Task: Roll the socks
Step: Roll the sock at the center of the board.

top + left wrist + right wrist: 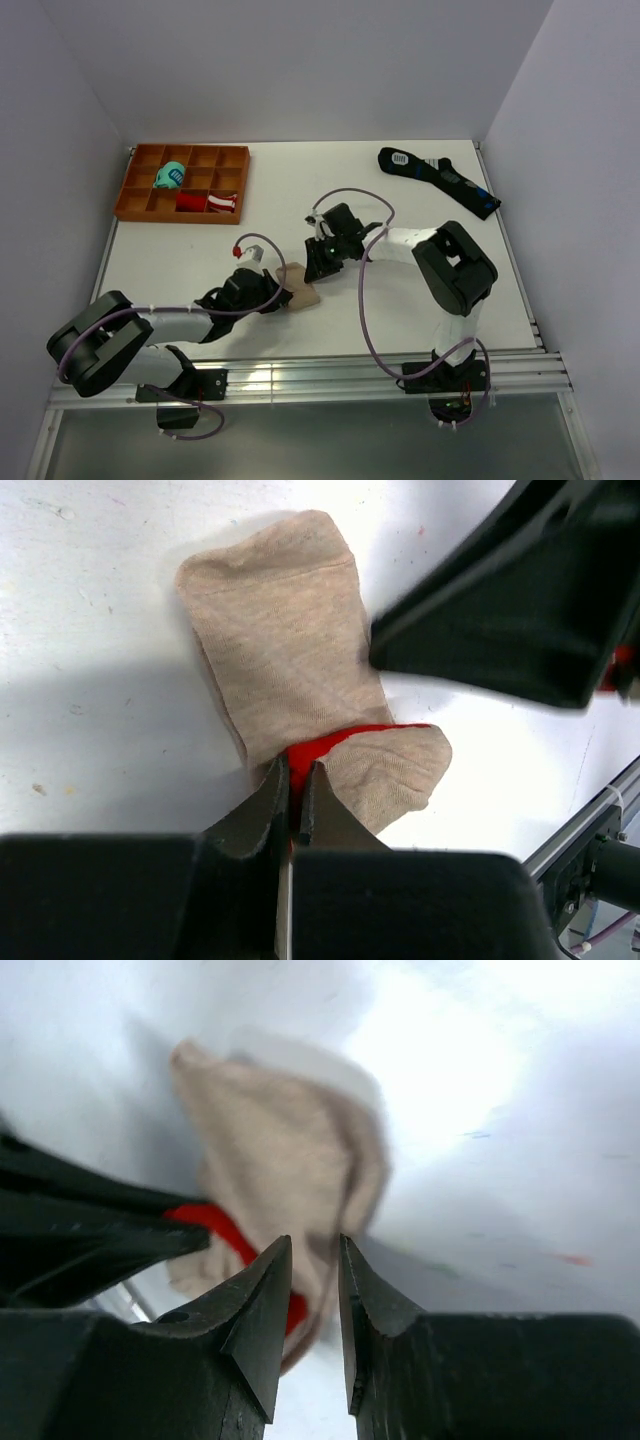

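Top: socks (pixel 303 290) were seen low on the surface (pixel 400 200), near its front edge, between left fingers (pixel 280 292) and right fingers (pixel 320 266). Open room lay behind.

Left wrist: the red end (pixel 340 742) was pinched in closed left fingers. Rolling was judged barely begun.

Right wrist: right fingers were slightly parted, empty, just over the beige part.

Next, the pinched end should be turned over the flat part, away from the edge.

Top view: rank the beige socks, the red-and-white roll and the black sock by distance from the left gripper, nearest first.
1. Beige socks: mid-table, pinched in the left gripper itself.
2. Red-and-white roll: in the tray, far left.
3. Black sock: far right corner of the table.
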{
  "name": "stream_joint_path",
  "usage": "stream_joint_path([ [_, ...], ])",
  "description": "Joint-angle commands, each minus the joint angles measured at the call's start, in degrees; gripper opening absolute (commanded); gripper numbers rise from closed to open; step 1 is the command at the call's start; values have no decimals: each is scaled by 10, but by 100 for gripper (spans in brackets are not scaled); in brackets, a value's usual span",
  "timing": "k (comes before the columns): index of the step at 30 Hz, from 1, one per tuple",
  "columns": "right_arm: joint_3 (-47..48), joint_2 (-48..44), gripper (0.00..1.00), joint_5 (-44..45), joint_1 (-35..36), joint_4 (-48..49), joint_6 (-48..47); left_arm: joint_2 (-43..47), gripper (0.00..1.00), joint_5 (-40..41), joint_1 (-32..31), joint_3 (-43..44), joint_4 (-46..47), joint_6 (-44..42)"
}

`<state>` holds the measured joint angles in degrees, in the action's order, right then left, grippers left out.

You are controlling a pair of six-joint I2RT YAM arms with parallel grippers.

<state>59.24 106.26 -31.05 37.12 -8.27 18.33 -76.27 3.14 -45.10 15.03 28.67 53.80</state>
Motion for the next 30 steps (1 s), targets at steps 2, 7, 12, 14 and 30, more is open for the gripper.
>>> stream_joint_path([
  [2,-9,-33,34,89,-17,52,3,-23,0,-18,-4,-3,-84,-5],
  [7,-39,-71,34,64,-16,101,1,-41,0,-26,-4,0,-85,6],
  [12,-130,-138,36,35,-14,210,-2,-61,0,-40,-1,19,-108,8],
  [14,-159,-160,39,28,-10,231,-5,-63,0,-50,4,23,-114,9],
  [30,-255,-208,48,85,66,332,-41,-81,0,-112,54,69,-182,-38],
])
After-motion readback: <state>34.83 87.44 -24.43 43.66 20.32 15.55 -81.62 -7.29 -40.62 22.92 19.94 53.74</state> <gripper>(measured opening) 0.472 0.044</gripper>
